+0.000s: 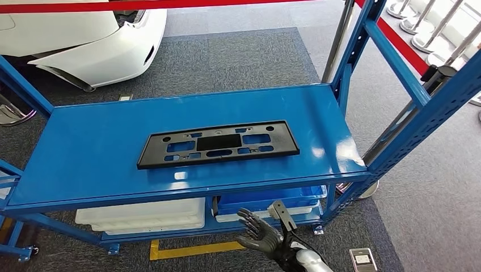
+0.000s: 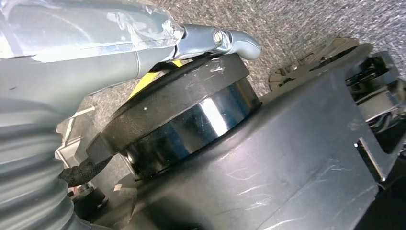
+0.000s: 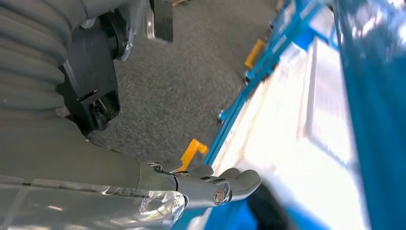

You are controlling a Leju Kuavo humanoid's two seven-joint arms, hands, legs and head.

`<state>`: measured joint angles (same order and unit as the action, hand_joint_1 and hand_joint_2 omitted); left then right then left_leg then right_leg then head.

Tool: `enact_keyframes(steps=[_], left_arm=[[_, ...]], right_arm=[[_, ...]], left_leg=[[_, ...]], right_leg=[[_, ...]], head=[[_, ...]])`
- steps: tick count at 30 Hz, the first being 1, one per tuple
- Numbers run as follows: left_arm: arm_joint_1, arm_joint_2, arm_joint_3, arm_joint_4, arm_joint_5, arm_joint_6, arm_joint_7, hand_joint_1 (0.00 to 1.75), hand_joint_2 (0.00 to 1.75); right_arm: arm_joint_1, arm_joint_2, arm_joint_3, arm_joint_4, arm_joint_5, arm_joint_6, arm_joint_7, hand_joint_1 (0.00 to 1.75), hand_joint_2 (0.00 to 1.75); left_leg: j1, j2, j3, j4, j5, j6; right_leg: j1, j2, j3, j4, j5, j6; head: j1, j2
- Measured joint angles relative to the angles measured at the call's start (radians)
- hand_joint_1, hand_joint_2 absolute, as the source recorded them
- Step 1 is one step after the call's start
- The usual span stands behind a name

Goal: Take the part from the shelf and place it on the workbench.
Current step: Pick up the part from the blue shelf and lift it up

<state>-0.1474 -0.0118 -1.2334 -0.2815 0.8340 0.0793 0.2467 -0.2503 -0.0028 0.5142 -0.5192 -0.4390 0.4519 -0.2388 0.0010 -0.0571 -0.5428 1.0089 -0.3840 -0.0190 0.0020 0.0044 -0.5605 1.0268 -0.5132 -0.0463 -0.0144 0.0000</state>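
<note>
Hidden: left hand (image 2: 86,43) in the left wrist view a grey cover and one thumb tip, fingers out of sight, so open or closed cannot be told.
Cut off: white car body (image 1: 85,42) clipped at the head view's top left corner; red barrier tape (image 1: 85,5) running off both ends along the top.
Hard to make out: bright washed-out patch (image 3: 306,139) in the right wrist view beside the blue frame, likely the white bin, detail lost to glare.
Part: black flat plate (image 1: 218,144) with cut-out slots, lying flat near the middle of the blue shelf (image 1: 85,147) top, clear of every edge.
Long axis: running along the shelf's length, left edge to right edge, right end tipped slightly toward the far edge.
Facing: broad face up, no side lifted.
Right hand (image 1: 262,229): low in front of the shelf's near edge, below the right half of the plate, fingers spread apart and empty, well apart from the plate.
Lower level: white bin (image 1: 142,215) on the left, blue bin (image 1: 266,199) on the right, both half hidden under the top deck.
Floor: grey carpet (image 1: 238,56), yellow tape mark (image 1: 193,249) by the near edge.
</note>
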Motion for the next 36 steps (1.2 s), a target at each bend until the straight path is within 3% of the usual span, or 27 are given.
enact_keyframes(steps=[7,18,22,25,29,33,36], left_arm=[[-0.005,0.0,-0.017,0.0,-0.001,0.0,-0.009,0.0,1.75],[-0.006,0.001,-0.024,0.0,-0.007,0.003,-0.011,0.0,1.75],[-0.009,0.001,-0.035,0.0,-0.024,0.005,-0.012,0.0,1.75],[-0.012,0.001,-0.046,0.0,-0.032,0.006,-0.011,0.0,1.75],[-0.014,0.001,-0.051,-0.001,-0.03,0.014,-0.002,0.0,1.75],[-0.012,0.001,-0.057,-0.002,0.003,0.026,0.001,0.0,1.75],[-0.009,0.001,-0.055,-0.002,0.033,0.032,0.0,0.0,1.75]], right_arm=[[-0.01,-0.022,0.143,-0.145,0.024,-0.018,0.049,0.0,1.75],[-0.016,-0.051,0.26,-0.25,0.09,-0.021,0.079,0.0,1.75],[-0.037,-0.036,0.32,-0.299,0.143,0.007,0.12,0.0,1.75],[-0.064,-0.001,0.374,-0.331,0.182,0.028,0.087,0.0,1.75],[-0.109,0.035,0.416,-0.365,0.214,0.013,-0.005,0.0,0.0],[-0.163,0.048,0.423,-0.437,0.258,-0.102,-0.074,0.0,1.75],[-0.198,0.041,0.399,-0.495,0.316,-0.247,-0.047,0.0,1.75]], left_leg=[[0.0,0.0,0.0,0.001,0.0,0.0],[0.0,0.0,0.0,0.001,0.0,0.0],[0.0,0.0,0.0,0.001,0.0,0.0],[0.0,0.0,0.0,0.001,0.0,0.0],[0.0,-0.001,0.0,0.001,0.001,-0.001],[0.0,0.0,0.001,0.002,0.002,-0.001],[0.0,0.0,0.001,0.003,0.002,-0.002]], right_leg=[[0.0,0.0,0.0,0.0,0.0,0.0],[0.0,0.0,0.0,0.0,0.0,0.001],[0.0,0.0,0.001,0.0,0.0,0.001],[0.001,0.0,0.001,0.0,0.0,0.001],[0.002,0.0,0.001,0.0,0.001,0.001],[0.002,0.0,0.001,0.0,0.001,0.001],[0.002,0.0,0.001,0.0,0.002,0.001]], head=[[0.0,0.0],[0.001,0.0],[0.001,0.0],[0.0,0.0],[0.0,0.0],[0.0,0.0],[0.0,0.0]])
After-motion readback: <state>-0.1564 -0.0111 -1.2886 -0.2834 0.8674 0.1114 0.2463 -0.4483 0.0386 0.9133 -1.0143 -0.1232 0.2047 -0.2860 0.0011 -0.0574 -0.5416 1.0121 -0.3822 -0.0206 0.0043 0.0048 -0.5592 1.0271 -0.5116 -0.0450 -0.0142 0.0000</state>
